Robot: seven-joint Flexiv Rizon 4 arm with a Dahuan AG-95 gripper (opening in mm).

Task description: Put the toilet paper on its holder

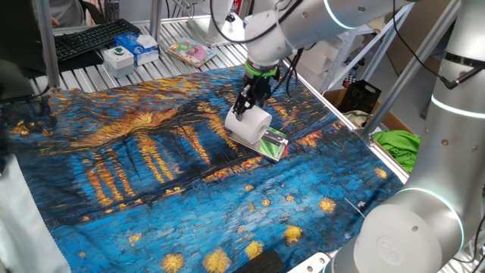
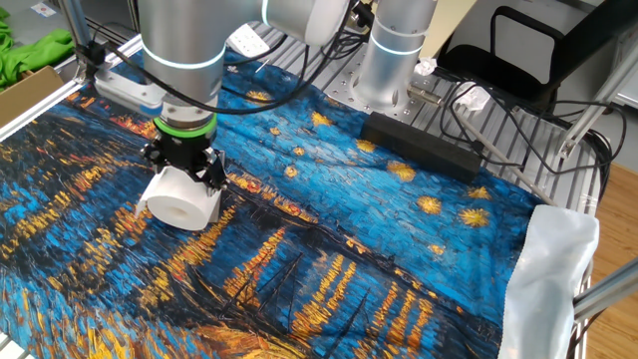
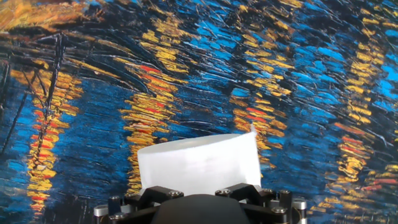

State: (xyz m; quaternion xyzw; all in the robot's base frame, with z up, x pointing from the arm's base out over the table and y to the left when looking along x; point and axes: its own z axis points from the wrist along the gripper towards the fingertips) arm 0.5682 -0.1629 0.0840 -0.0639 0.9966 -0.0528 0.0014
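Here, gripper (image 1: 248,108) points straight down, jaws spread wide, straddling top of toilet paper (image 1: 248,125) (no squeeze visible, fingers look just off paper). Roll directly beneath gripper, lying on its side, long axis level, hollow-core end facing near-left in other fixed view (image 2: 182,198). Roll's right end rests against holder (image 1: 273,143), green striped piece just beside, on painted cloth (image 1: 151,189) over desk. Judgement: roll sits at holder, seems released; next move likely straight lift clear, no sideways drag.
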